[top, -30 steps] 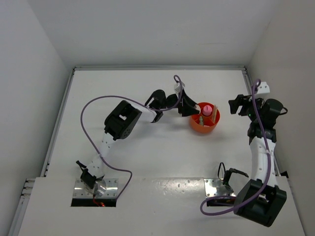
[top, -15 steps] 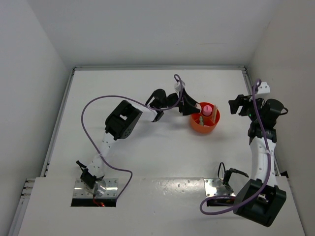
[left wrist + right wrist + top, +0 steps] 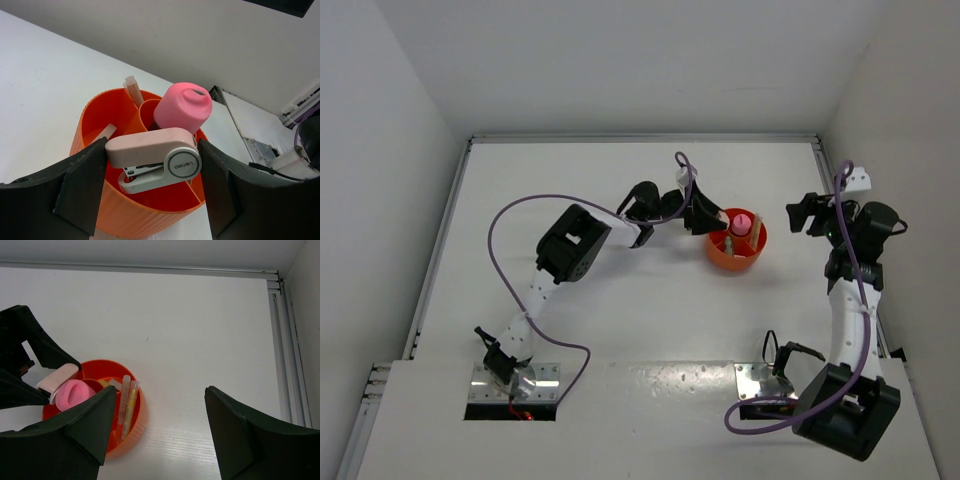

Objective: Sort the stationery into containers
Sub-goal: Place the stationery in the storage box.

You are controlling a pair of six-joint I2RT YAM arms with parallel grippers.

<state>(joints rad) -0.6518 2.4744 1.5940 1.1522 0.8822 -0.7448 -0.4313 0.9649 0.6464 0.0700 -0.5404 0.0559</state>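
The round orange cup (image 3: 723, 259) with inner dividers stands right of the table's middle. It holds a pink-capped tube (image 3: 183, 107), thin yellow and pink sticks (image 3: 127, 402) and a whitish stick (image 3: 133, 90). My left gripper (image 3: 152, 165) is shut on a small pale-pink stapler (image 3: 150, 150) and holds it over the cup's near compartment, just above the rim (image 3: 125, 215). In the top view the left gripper (image 3: 712, 220) sits at the cup's left edge. My right gripper (image 3: 160, 430) is open and empty, off to the cup's right, seen in the top view (image 3: 802, 214) too.
A raised rail (image 3: 280, 340) runs along the table's right edge, and the back wall edge (image 3: 150, 267) lies beyond the cup. The left arm's purple cable (image 3: 520, 215) loops over the left half of the table.
My left gripper has crept slightly right toward the cup with the stapler in it. The right arm has barely moved.
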